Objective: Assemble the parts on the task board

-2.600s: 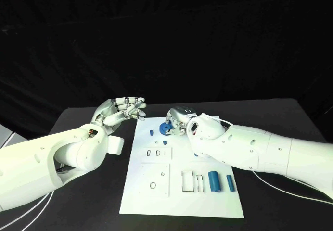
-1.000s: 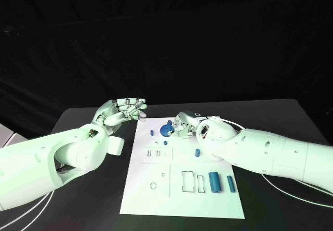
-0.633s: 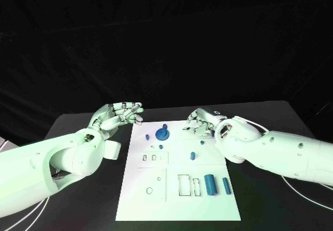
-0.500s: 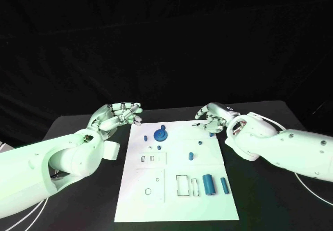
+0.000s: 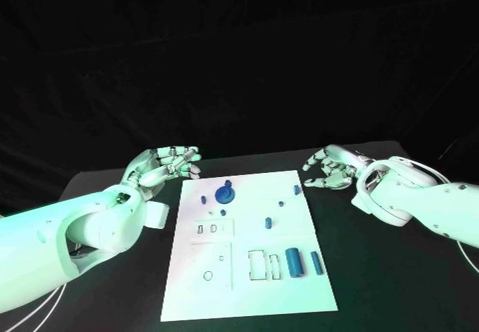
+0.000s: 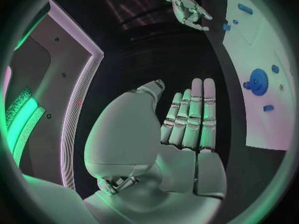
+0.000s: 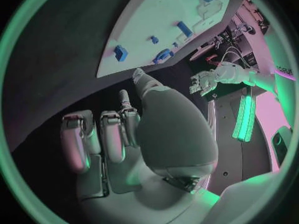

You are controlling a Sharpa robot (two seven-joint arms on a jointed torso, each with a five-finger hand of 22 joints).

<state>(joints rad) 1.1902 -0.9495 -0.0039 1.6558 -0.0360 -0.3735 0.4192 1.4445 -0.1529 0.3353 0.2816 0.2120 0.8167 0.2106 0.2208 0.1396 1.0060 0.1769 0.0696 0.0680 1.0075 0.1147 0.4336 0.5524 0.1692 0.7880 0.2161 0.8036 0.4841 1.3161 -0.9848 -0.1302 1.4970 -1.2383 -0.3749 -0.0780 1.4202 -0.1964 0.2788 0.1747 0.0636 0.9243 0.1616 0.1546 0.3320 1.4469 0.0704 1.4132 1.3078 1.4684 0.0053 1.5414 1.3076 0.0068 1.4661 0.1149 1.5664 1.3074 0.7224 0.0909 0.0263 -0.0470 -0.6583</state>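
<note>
The flat white rectangular task board (image 5: pixel 250 277) lies in the middle of the black table. On it — a round blue gear-shaped part (image 5: pixel 225 194) at the far end, small blue pieces (image 5: pixel 268 222) scattered mid-board, and two larger blue cylinders (image 5: pixel 295 261) lying side by side near rectangular cut-outs.

Matt white task board (image 5: pixel 250 277) on a matt black table (image 5: pixel 399 277); smooth blue plastic-looking parts (image 5: pixel 293 261).

No legible text, label, brand, number or sign on any surface in these views.
</note>
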